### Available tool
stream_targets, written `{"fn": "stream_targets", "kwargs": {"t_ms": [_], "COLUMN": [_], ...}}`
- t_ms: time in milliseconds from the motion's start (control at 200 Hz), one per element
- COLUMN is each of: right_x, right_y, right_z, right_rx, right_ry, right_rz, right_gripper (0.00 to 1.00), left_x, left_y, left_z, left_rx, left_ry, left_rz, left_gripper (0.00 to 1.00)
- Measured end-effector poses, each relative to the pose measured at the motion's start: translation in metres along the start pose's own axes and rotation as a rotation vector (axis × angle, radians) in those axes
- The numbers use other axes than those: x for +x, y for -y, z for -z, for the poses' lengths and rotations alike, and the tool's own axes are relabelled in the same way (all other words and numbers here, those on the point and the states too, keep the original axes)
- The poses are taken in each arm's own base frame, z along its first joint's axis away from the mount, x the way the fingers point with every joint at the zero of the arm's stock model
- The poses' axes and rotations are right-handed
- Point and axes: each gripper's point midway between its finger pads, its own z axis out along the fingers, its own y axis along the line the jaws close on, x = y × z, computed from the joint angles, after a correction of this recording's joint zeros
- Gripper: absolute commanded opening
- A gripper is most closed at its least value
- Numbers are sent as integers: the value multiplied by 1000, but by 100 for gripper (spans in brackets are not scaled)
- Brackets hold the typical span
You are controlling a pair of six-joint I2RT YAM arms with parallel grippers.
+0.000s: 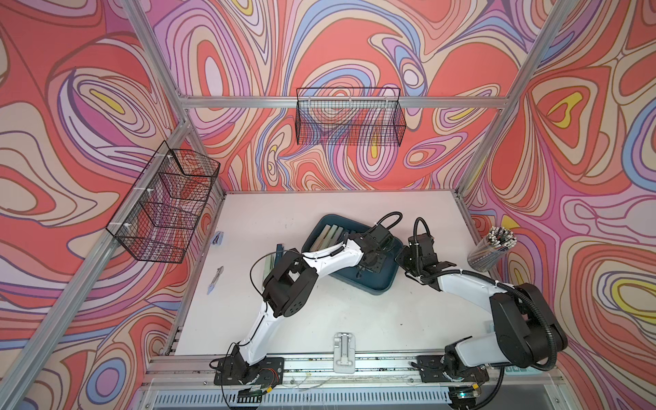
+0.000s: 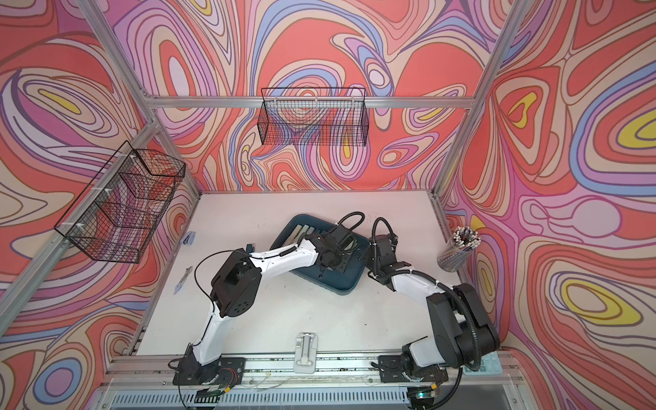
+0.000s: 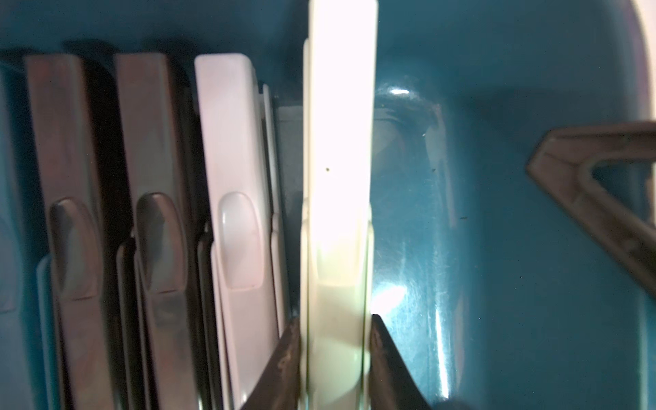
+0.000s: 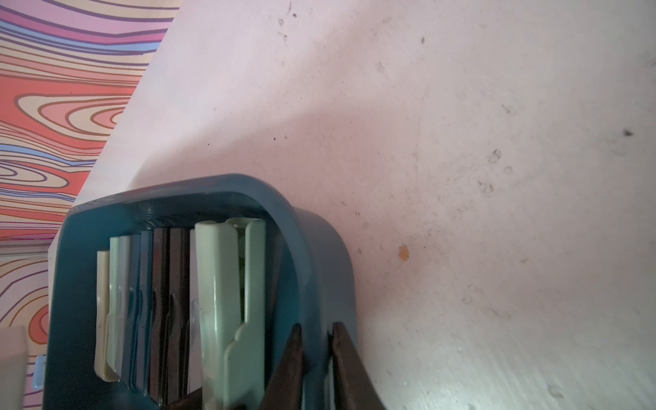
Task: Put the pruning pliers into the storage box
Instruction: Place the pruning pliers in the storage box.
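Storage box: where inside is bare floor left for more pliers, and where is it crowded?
Free: the floor between the pale pliers in the left gripper and the storage box wall the right gripper clamps. Crowded: the pliers row on the other side.

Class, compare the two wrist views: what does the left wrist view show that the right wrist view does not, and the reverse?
Left wrist only: the left gripper clamping the pale pliers from both sides, and bare box floor beside them. Right wrist only: the table, the patterned wall, and the right gripper astride the box's wall. Both: the box, the pale pliers, and the row of pliers standing on edge beside them.
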Motion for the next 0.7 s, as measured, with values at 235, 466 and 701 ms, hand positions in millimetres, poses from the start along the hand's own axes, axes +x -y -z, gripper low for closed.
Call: {"fn": "stream_targets", "kwargs": {"t_ms": [235, 466, 701], "right_x": [-1, -3, -14], "right_y": [0, -3, -7], "right_z": [1, 6, 21], "right_rx": [-5, -18, -9], "right_ry": [-2, 3, 34], "right_rz": [-2, 19, 110], "right_gripper": [18, 23, 31], "left_x": [0, -3, -15], "left_y": [1, 5, 11], "left_z": [0, 2, 23], "left_rx": [5, 21, 62], "left_ry": [1, 7, 51], "left_rz": [-1, -3, -43], "left_gripper": [34, 39, 44]}}
